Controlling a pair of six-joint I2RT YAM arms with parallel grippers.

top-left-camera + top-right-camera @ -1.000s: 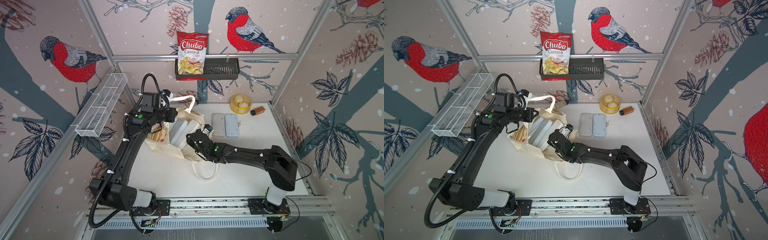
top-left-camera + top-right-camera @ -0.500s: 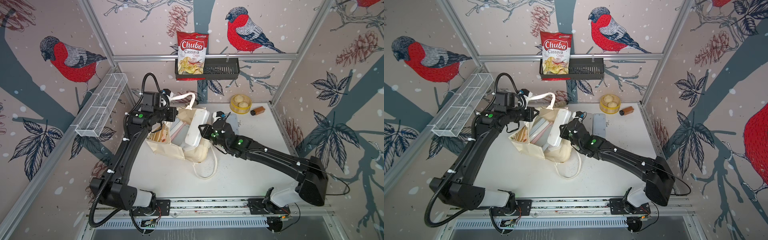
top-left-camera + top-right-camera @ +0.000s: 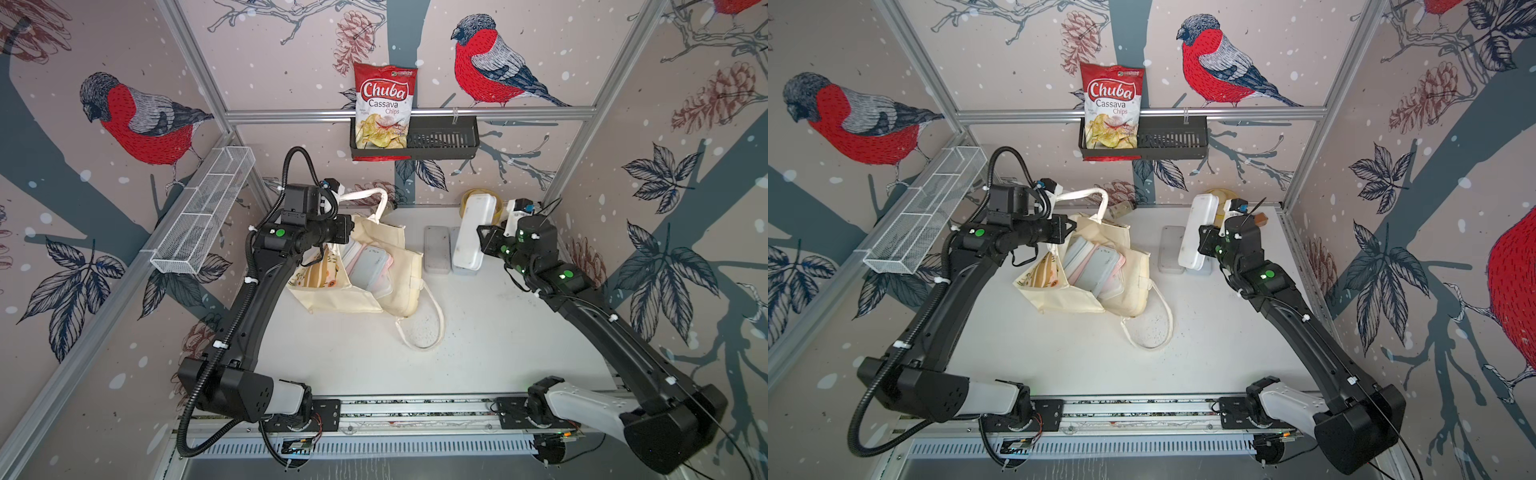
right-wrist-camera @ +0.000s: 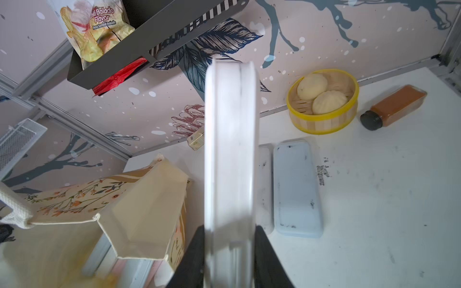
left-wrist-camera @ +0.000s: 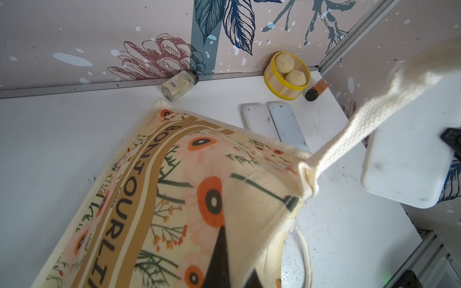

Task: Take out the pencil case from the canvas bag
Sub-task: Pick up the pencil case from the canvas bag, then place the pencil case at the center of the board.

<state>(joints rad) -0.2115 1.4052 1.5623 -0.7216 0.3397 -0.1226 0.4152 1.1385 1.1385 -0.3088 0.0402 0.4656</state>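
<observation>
Walls: bullfinch and pinecone wallpaper on aluminium framing; a chips bag (image 3: 384, 108) stands in a black rack (image 3: 442, 141) on the back rail.
Worktop (image 3: 478, 340): white and scuffed; along the back stand a bamboo steamer (image 5: 287, 82) with two buns, a brown bottle (image 5: 316, 89) and a glass jar (image 5: 178, 86).
Canvas bag (image 3: 353, 297): slumped left of centre with its mouth open towards the middle; several flat cases (image 3: 372, 270) are stacked inside. One loop handle (image 3: 419, 332) lies on the worktop.
Left pincer (image 3: 347, 233): clenched on the bag's upper rim, holding the mouth up; the other handle (image 3: 368, 193) loops over its wrist.
Pencil case (image 3: 473, 232): white hard shell, out of the bag and well apart from it. It is held on end above a grey case (image 3: 436, 249) and a pale blue case (image 4: 296, 189) that lie side by side.
Right pincer (image 4: 230, 249): grasping the pencil case across its thin dimension, one finger on each broad face, below its middle.
Handling: it looks stiff, light and smooth, so probably slippery. It will not crush as the cloth does, but its length gives leverage, and a hold near one end may let it swing or slide.
Best hold: the flat faces, close to the middle, jaws square to the seam.
Stage: the extraction looks done; setting the case down beside the other two seems to be what is left.
</observation>
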